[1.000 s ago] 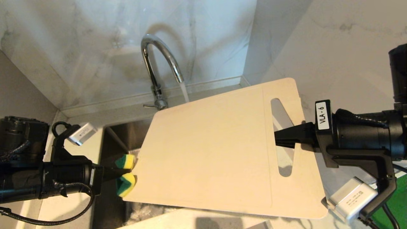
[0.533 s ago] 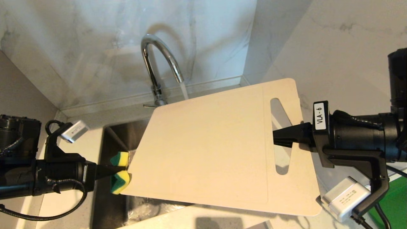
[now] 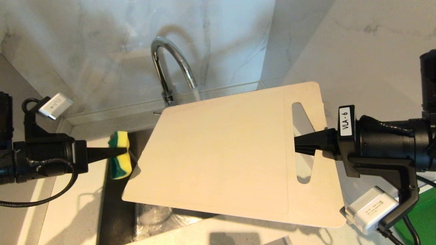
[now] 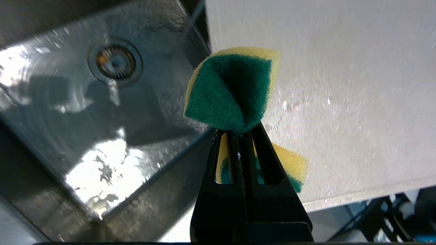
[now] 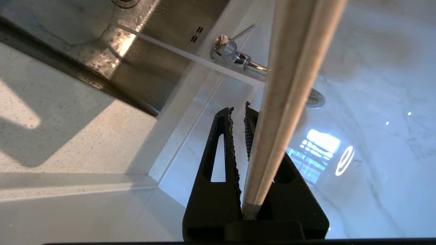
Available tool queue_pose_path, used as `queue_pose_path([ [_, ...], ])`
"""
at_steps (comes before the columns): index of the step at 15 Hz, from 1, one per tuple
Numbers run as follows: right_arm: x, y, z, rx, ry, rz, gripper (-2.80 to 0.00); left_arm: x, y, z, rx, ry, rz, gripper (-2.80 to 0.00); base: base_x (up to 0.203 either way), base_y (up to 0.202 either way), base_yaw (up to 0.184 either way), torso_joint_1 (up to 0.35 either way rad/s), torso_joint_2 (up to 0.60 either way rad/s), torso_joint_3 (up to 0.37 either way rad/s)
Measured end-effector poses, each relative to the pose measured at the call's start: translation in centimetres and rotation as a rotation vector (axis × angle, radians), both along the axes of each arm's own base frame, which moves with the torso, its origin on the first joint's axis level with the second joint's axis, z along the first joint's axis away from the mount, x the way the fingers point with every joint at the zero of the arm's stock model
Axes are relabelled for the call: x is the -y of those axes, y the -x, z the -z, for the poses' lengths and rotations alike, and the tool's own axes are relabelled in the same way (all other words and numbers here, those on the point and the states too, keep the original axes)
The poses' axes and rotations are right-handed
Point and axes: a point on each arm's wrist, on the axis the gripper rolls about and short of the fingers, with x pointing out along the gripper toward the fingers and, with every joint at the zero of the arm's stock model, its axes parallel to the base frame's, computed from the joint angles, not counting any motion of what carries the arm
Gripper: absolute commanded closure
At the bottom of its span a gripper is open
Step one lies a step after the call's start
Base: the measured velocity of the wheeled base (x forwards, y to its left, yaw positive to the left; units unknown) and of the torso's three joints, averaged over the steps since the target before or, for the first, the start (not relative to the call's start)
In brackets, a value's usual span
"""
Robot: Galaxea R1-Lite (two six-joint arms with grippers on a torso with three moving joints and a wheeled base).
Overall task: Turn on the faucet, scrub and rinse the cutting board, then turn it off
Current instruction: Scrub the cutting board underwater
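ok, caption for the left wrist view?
Left claw pinching sponge beside wet board, above the sink.

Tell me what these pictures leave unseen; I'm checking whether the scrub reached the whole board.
- Underside of the cutting board: faces away in the head view; the left wrist view shows part of one face.
- Where the faucet stream lands: hidden behind the board's far edge.
- Whether the sponge, clamped in the left gripper, touches the board: unclear.

White label (image 3: 345, 121) on right arm wrist reads "VLA-6".
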Motion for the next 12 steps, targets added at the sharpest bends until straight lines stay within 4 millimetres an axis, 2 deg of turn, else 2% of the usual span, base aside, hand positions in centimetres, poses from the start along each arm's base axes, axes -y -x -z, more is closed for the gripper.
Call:
queue_pose_path([
  [4,0.2,0.1,-0.1,0.004,-0.001,0.007,0.00,-1.2,0.2,-4.4,0.078,0.075,-0.064,0.00,0.000,0.000,0.000,0.000,0.00,0.000],
  [8,0.4,0.1,-0.1,0.005,-0.001,0.015,0.00,-1.0,2.4,-8.7,0.116,0.111,-0.061,0.00,0.000,0.000,0.000,0.000,0.00,0.000],
  [10,0.4,0.2,0.0,0.003,-0.001,0.015,0.00,-1.5,3.1,-9.6,0.153,0.108,-0.117,0.00,0.000,0.000,0.000,0.000,0.00,0.000],
  [12,0.4,0.2,-0.1,-0.001,-0.008,0.020,0.00,-2.1,3.6,-9.4,0.157,0.102,-0.152,0.00,0.000,0.000,0.000,0.000,0.00,0.000],
])
